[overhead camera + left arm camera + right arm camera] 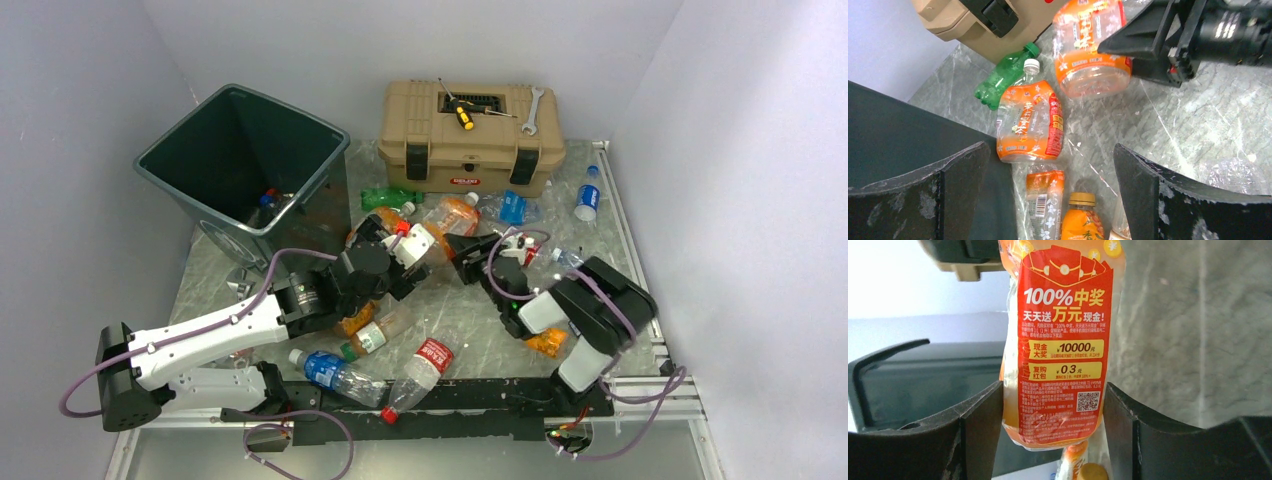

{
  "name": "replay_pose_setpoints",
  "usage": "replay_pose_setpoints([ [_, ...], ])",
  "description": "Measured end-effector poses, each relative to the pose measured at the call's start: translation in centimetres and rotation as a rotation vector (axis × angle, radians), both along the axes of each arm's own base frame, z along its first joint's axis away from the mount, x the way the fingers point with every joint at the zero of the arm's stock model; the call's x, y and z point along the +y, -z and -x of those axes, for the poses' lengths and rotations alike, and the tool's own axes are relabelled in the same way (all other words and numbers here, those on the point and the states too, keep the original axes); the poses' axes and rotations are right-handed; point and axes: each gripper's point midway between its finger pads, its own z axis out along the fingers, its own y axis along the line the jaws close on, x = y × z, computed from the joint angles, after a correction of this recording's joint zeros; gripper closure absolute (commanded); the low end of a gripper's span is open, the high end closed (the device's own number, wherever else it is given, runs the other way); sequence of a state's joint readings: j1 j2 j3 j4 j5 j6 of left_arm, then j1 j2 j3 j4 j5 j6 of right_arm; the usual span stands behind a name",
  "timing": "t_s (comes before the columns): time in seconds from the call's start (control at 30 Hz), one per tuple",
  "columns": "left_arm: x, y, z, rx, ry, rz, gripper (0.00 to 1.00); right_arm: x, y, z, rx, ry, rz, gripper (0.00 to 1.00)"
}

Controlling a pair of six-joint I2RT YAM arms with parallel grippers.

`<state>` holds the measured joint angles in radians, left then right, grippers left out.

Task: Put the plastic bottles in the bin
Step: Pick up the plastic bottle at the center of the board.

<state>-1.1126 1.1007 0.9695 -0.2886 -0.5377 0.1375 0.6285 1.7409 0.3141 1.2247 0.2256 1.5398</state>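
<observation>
Toolbox (470,140) at the back of the worktop (468,322), screwdriver (462,115) and wrench (531,110) on its lid. Bin (240,150) to the toolbox's left, a bottle (268,203) inside. Bottles (390,197) lie scattered in front of the toolbox, one between the right hand's (1050,392) fingers

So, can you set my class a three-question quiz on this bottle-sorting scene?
1. True or false: the wrench lies on the toolbox.
2. Which gripper has an orange bottle clamped between its fingers? A left, B right, C neither.
3. In one word: which tool has a yellow handle?

Key:
1. True.
2. B, the right gripper.
3. The screwdriver.
</observation>
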Motion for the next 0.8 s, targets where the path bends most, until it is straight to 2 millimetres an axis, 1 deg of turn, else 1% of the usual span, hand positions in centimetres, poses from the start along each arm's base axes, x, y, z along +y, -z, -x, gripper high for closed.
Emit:
replay_pose_setpoints([
  [0.1, 0.1, 0.0, 0.0, -0.002, -0.003, 0.000, 0.00, -0.6, -2.7, 0.4, -0.072, -0.023, 0.074, 1.00],
  [0.2, 0.2, -0.1, 0.0, -0.005, -0.007, 0.002, 0.00, -1.2, -5.8, 1.1, -0.164, -0.060, 0.209, 1.00],
  [0.23, 0.2, -0.2, 0.0, -0.007, -0.008, 0.004, 0.01, -1.3, -6.5, 1.3, -0.186, -0.077, 0.253, 1.00],
  [0.3, 0.4, -0.7, 0.1, -0.013, -0.008, 0.018, 0.01, -1.1, -8.5, 1.9, -0.238, -0.132, 0.365, 1.00],
  [0.37, 0.7, -1.6, 0.3, -0.029, -0.006, 0.055, 0.01, -1.0, -10.5, 2.6, -0.294, -0.188, 0.472, 1.00],
  [0.4, 1.0, -2.3, 0.5, -0.041, -0.004, 0.085, 0.01, -1.0, -11.3, 3.1, -0.318, -0.211, 0.513, 1.00],
  [0.47, 1.6, -3.7, 1.0, -0.062, 0.003, 0.146, 0.01, -1.1, -13.1, 4.8, -0.385, -0.274, 0.619, 1.00],
  [0.5, 1.9, -4.7, 1.3, -0.072, 0.012, 0.188, 0.01, -1.1, -13.8, 5.8, -0.416, -0.305, 0.663, 1.00],
  [0.57, 2.1, -6.5, 1.9, -0.088, 0.032, 0.259, 0.01, -1.3, -14.7, 7.5, -0.465, -0.365, 0.739, 1.00],
  [0.67, 1.9, -9.5, 2.9, -0.096, 0.082, 0.357, 0.00, -1.2, -15.6, 10.3, -0.549, -0.467, 0.836, 1.00],
  [0.7, 1.7, -10.6, 3.3, -0.093, 0.105, 0.388, 0.00, -1.2, -15.7, 11.1, -0.574, -0.498, 0.853, 1.00],
  [0.77, 1.1, -12.5, 4.1, -0.087, 0.158, 0.446, 0.00, -0.8, -15.8, 13.4, -0.647, -0.588, 0.880, 1.00],
  [0.8, 0.7, -13.3, 4.6, -0.077, 0.190, 0.476, 0.00, -0.6, -16.0, 14.3, -0.678, -0.618, 0.880, 1.00],
])
